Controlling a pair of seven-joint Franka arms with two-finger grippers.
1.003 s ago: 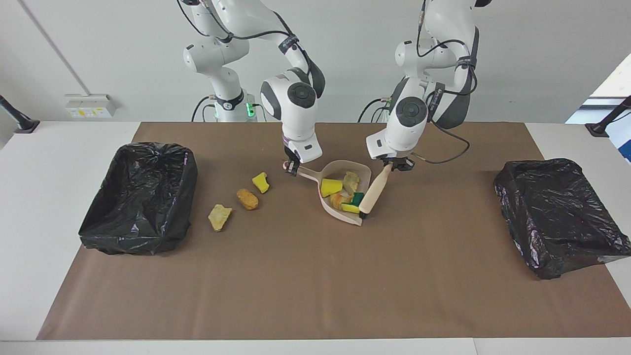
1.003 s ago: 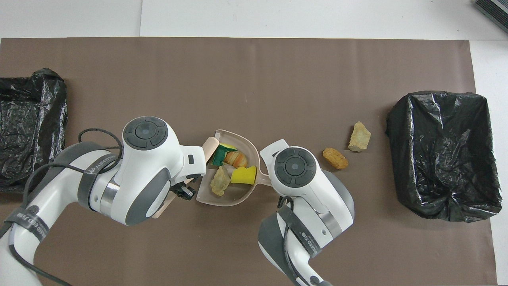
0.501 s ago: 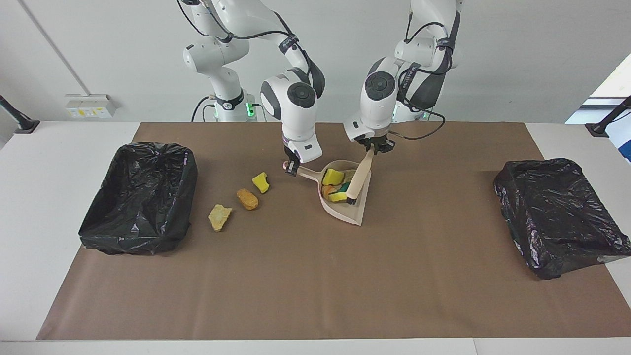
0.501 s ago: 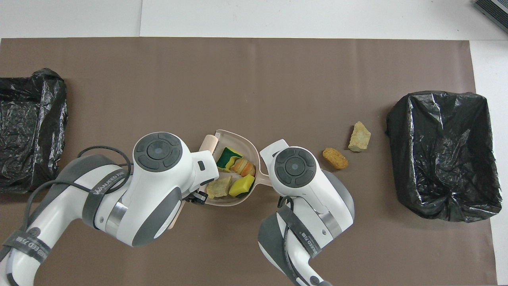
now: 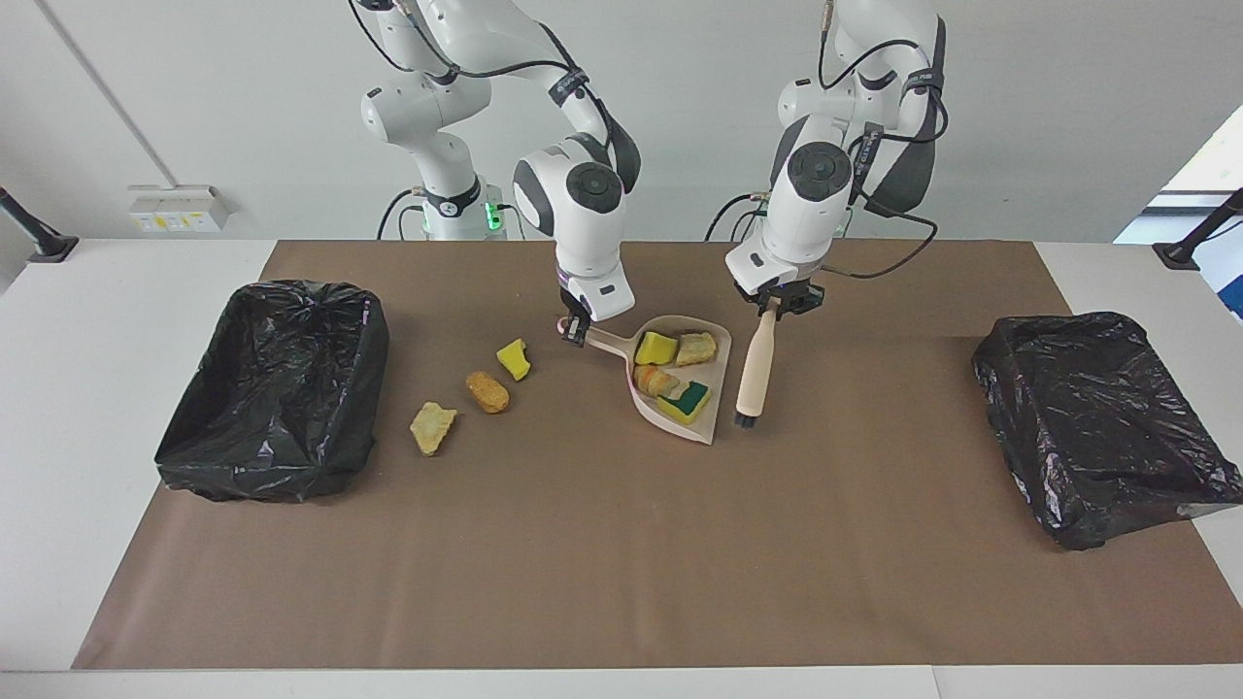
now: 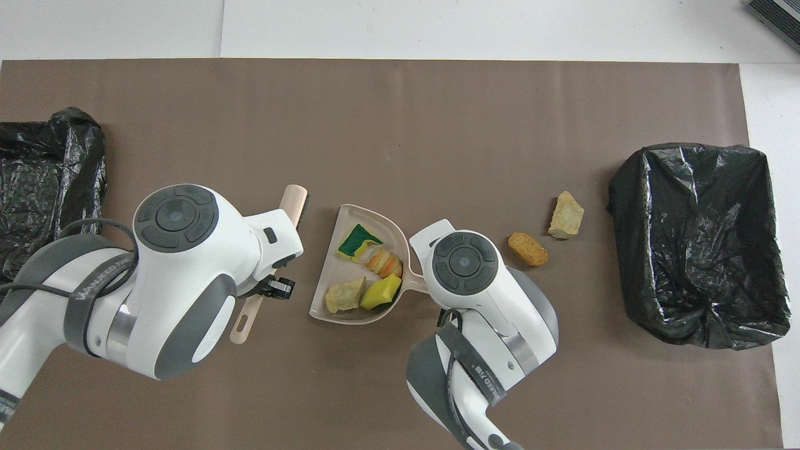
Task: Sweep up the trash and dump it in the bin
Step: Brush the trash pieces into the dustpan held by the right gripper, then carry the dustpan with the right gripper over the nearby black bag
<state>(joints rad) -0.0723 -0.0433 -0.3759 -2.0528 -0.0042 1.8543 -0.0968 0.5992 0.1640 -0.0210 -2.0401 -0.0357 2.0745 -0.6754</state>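
Note:
My right gripper point(image 5: 575, 330) is shut on the handle of the beige dustpan point(image 5: 717, 383), which rests on the mat. In the pan lie a yellow sponge bit point(image 5: 656, 348), a tan chunk point(image 5: 696, 349), an orange-brown chunk point(image 5: 660, 380) and a green-faced sponge point(image 5: 688, 399). My left gripper point(image 5: 777, 309) is shut on the beige brush point(image 5: 755, 364), bristles down beside the pan, toward the left arm's end. On the mat lie a yellow bit point(image 5: 514, 358), a brown chunk point(image 5: 487, 391) and a tan chunk point(image 5: 432, 427).
A black-lined bin point(image 5: 277, 388) stands at the right arm's end of the brown mat, next to the loose scraps. A second black-lined bin point(image 5: 1102, 427) stands at the left arm's end. In the overhead view my right wrist hides the yellow bit.
My left gripper swept the brush through the dustpan, pushing the scraps deeper in, then swung it out beside the pan. The right gripper and pan stayed put.

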